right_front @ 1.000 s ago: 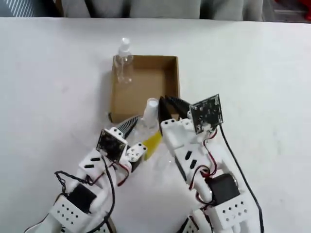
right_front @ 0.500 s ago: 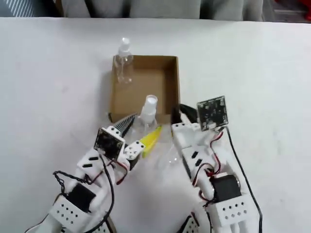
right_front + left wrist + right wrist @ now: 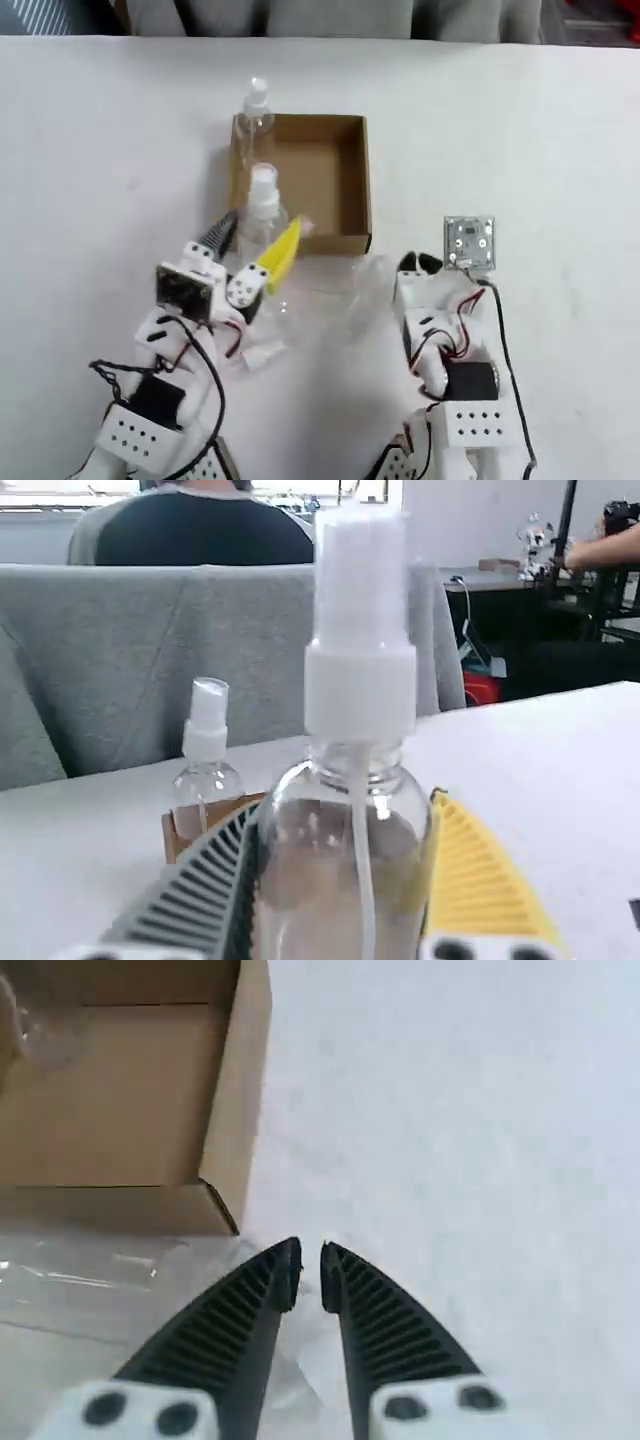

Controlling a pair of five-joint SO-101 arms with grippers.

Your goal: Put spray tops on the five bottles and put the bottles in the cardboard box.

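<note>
Left gripper (image 3: 260,228): one grey ribbed finger (image 3: 200,890) and one yellow ribbed finger (image 3: 480,880), both wedge-shaped plastic, closed around the held bottle (image 3: 345,870). The bottle is upright, clear and round-shouldered, its glossy wall touching both fingers. It carries a white cylindrical spray top (image 3: 360,630), with a thin dip tube running down inside. In the high view, claw and bottle are at the near left corner of the cardboard box (image 3: 366,180). Whether the bottle's base is inside the walls cannot be told.

Second bottle (image 3: 256,118): straight beyond the left fingertips, well apart from them, upright at the box's far left corner. Same clear body with a white top fitted.

Loose spray top (image 3: 264,353): small white piece lying on its side on the table (image 3: 540,150), behind the yellow finger and beside the left gripper's wrist.

Box: square, open, plain brown matte cardboard with low walls. It lies ahead of both claws.

Clear bottles (image 3: 90,1280): smooth, glossy and see-through, lying on their sides between the two grippers against the box's near wall. They are just ahead of the right fingertips on their left-arm side.

Right gripper (image 3: 310,1265): two black ribbed tapered fingers (image 3: 230,1330) with only a narrow slit between the tips, nothing held. The tips point at white table just off the box's near right corner.
</note>
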